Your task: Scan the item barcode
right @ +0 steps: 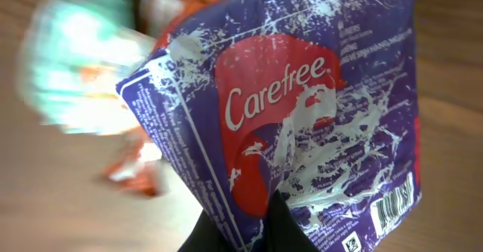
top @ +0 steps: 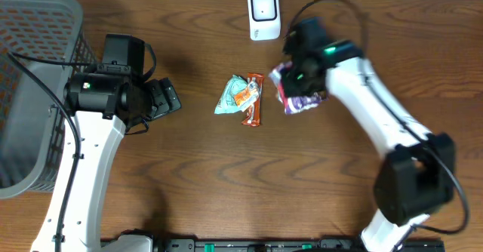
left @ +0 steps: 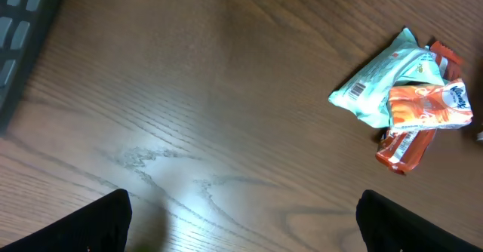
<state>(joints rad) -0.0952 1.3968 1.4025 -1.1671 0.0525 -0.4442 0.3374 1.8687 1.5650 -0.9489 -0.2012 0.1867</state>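
The right claw (right: 243, 233) is pinching the crinkly purple plastic packet (right: 302, 109), near the small white scanner box (top: 264, 14); I'd turn the striped barcode (right: 396, 203) to face that box, slowly; the left claw (left: 241, 233) hangs spread wide.

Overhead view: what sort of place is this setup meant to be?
Probably a mock checkout on a wooden table: a white scanner at the far edge, a grey basket on the left, and small packets mid-table.
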